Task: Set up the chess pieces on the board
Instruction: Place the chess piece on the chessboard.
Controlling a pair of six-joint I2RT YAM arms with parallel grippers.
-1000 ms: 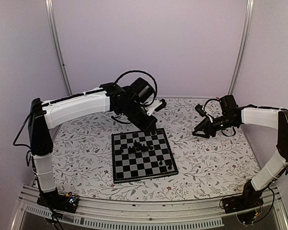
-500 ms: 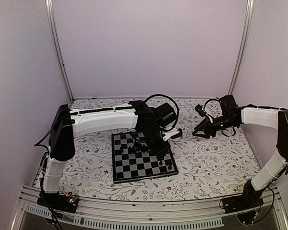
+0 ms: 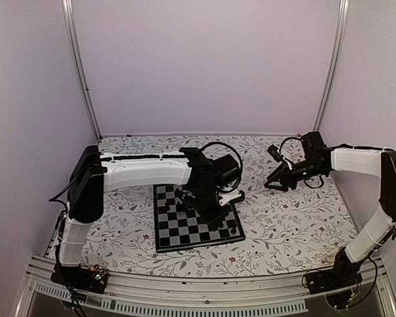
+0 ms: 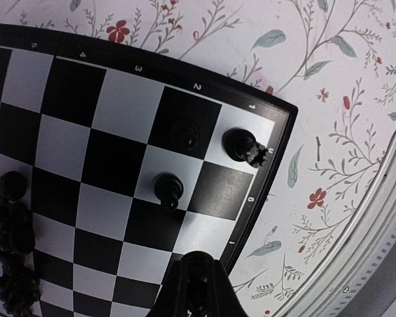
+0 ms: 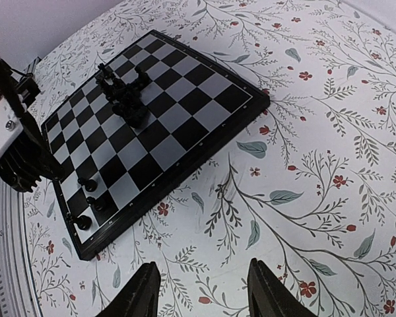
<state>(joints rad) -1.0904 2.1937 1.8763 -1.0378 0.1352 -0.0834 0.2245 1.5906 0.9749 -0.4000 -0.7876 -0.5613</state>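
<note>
Above floral table, at board corner — lower clenched left fingers plumb, holding a chess piece, clear of the others; leave gaping right fingers idle.

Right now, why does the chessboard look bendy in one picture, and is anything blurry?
Left wrist view: the lens bends the board so its straight edge curves, and the left gripper, very close, looks dark and fuzzy. Right wrist view: the board is sharp, the right gripper a bit soft. Top external view: soft even light, faint shadows, the poles looking slanted.
</note>
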